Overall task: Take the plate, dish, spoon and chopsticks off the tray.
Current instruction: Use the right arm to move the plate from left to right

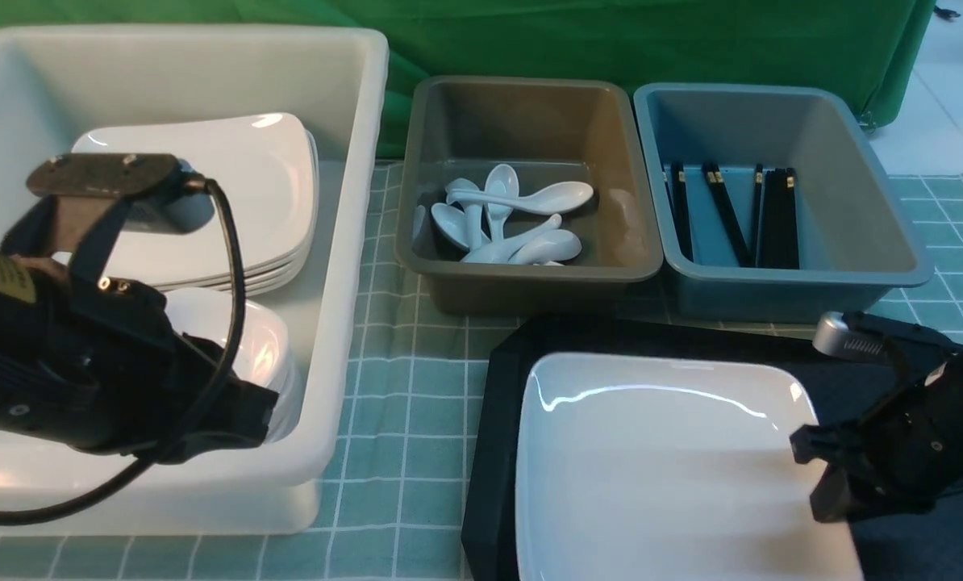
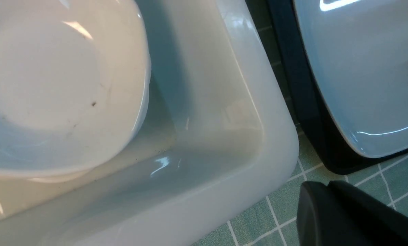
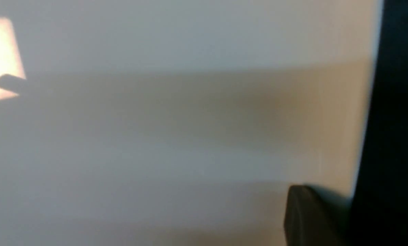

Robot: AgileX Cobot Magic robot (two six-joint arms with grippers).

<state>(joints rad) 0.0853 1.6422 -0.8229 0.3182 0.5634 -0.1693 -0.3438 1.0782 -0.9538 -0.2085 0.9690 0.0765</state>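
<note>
Front view shows the plate [image 1: 659, 468] lying flat on the tray [image 1: 498, 436] by the counter's near edge, toward the right corner; no spoon or chopsticks show on the part of the tray in view. Right gripper [image 1: 820, 476] sits at the plate's right rim. The right wrist view shows one finger [image 3: 313, 215] over that rim, but I cannot tell whether the jaws are clamped on it. Left gripper [image 1: 239, 415] hangs over the white tub [image 1: 344, 242] at the left edge, above stacked dishes [image 1: 248, 347]; its jaws are together, with nothing between them. Risks, as I judge them: the glazed rim is slick and the plate wide, so a shallow edge pinch may slip or let it tip. Lifting could also knock it against the tray's rim or the blue tub [image 1: 852, 161] behind. A yellow label [image 1: 4, 278] on the left arm is too small to read; no other writing shows
</note>
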